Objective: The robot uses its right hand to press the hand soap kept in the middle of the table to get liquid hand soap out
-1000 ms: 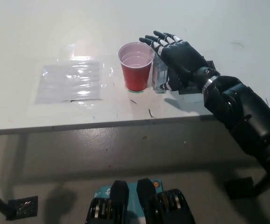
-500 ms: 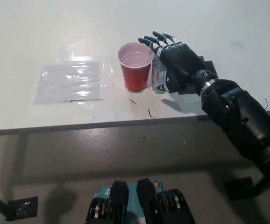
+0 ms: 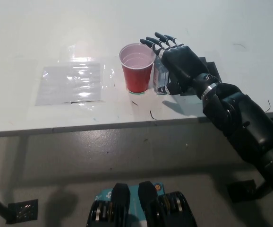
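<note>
A red plastic cup (image 3: 137,67) stands upright just above the centre of the frame, on the white table (image 3: 42,33). Its mouth faces up and shows a pale pinkish inside; whether any liquid sits in it cannot be told. Touching or just beside its right wall stands the hand soap bottle (image 3: 160,78), a small clear bottle whose lower body shows between the cup and the black palm. Its long axis runs upright, base on the table. Its top and pump are hidden by the hand, so which way the nozzle points cannot be told. What fills the clear body is also unclear.

The right hand (image 3: 176,56) is held low, just to the right of the bottle, the black forearm coming in from the lower right of the frame. Its fingers (image 3: 157,42) are stretched out and slightly spread, pointing toward the upper left and reaching past the cup's right rim. They are not curled around anything; the hand hides part of the bottle from view. A dark flat piece (image 3: 211,70) lies on the table just behind the wrist.

Left of the cup, in the middle left of the frame, a clear plastic sheet (image 3: 72,82) lies flat on the table, shining with glare.
</note>
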You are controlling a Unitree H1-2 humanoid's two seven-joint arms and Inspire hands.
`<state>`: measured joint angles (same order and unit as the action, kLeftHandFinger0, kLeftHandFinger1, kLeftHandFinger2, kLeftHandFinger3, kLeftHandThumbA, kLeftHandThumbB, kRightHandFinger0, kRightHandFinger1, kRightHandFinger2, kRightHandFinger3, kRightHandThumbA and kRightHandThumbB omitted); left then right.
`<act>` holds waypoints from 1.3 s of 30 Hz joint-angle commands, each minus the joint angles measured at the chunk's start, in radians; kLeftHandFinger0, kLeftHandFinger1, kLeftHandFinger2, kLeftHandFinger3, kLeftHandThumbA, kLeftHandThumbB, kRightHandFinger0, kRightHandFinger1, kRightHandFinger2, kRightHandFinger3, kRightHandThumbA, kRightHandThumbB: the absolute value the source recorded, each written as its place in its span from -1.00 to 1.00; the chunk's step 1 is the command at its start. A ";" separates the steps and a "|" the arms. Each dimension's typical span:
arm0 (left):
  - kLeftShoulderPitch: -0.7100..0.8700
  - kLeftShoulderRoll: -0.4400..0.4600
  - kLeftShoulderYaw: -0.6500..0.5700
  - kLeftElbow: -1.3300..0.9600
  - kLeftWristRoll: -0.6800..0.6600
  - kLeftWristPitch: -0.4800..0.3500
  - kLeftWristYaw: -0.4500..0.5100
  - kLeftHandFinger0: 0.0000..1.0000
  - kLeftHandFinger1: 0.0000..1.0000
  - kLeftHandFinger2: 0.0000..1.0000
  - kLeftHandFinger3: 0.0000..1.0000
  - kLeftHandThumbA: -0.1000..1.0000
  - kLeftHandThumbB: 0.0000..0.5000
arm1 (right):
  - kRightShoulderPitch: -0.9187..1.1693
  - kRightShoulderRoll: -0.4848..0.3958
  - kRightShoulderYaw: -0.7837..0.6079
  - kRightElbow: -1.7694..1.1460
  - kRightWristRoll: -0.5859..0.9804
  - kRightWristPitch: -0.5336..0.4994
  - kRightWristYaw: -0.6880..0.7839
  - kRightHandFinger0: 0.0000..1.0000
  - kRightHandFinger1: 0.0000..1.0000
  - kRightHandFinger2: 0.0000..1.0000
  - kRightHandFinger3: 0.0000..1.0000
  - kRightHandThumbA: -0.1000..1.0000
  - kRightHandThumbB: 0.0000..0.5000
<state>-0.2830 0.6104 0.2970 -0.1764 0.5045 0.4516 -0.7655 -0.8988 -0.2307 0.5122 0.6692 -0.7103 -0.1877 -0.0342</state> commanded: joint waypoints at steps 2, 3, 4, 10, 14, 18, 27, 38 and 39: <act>-0.009 0.037 0.012 -0.013 0.011 0.018 -0.006 1.00 1.00 1.00 0.71 1.00 -0.53 | 0.101 0.000 0.054 0.081 -0.005 0.035 0.131 1.00 1.00 1.00 1.00 1.00 0.73; -0.006 0.037 0.012 -0.015 0.014 0.018 -0.009 1.00 1.00 1.00 0.71 1.00 -0.56 | 0.105 0.000 0.055 0.079 -0.005 0.038 0.132 1.00 1.00 1.00 1.00 1.00 0.72; -0.006 0.036 0.013 -0.016 0.018 0.018 -0.010 1.00 1.00 1.00 0.71 1.00 -0.56 | 0.108 0.000 0.054 0.073 -0.004 0.043 0.134 1.00 1.00 1.00 1.00 1.00 0.72; 0.004 0.035 0.010 -0.018 0.015 0.018 -0.007 1.00 1.00 1.00 0.67 1.00 -0.56 | 0.126 0.000 0.053 0.064 0.004 0.045 0.140 1.00 1.00 1.00 1.00 1.00 0.82; 0.022 0.033 0.011 -0.022 0.010 0.018 -0.009 1.00 1.00 1.00 0.60 1.00 -0.55 | 0.121 -0.006 0.061 0.044 -0.006 0.038 0.139 1.00 1.00 1.00 1.00 1.00 0.75; 0.035 0.034 0.005 -0.026 0.010 0.018 -0.002 1.00 1.00 1.00 0.65 1.00 -0.60 | 0.108 -0.021 0.052 -0.004 -0.005 0.042 0.138 1.00 1.00 1.00 1.00 1.00 0.65; 0.069 0.026 0.022 -0.037 0.009 0.018 -0.018 1.00 1.00 1.00 0.70 1.00 -0.61 | 0.008 -0.071 0.002 -0.163 0.006 0.068 0.162 1.00 1.00 1.00 1.00 1.00 0.62; 0.094 0.001 0.039 -0.053 0.037 0.018 -0.048 1.00 1.00 1.00 0.70 1.00 -0.66 | -0.194 -0.056 -0.038 -0.128 -0.006 0.048 0.163 1.00 1.00 1.00 1.00 1.00 0.85; 0.094 0.001 0.040 -0.053 0.038 0.018 -0.048 1.00 1.00 1.00 0.70 1.00 -0.66 | -0.194 -0.056 -0.037 -0.128 -0.006 0.048 0.163 1.00 1.00 1.00 1.00 1.00 0.85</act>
<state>-0.1877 0.5930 0.3158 -0.1946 0.5188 0.4516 -0.7867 -1.0095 -0.2813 0.4917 0.5445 -0.7129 -0.1347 0.1099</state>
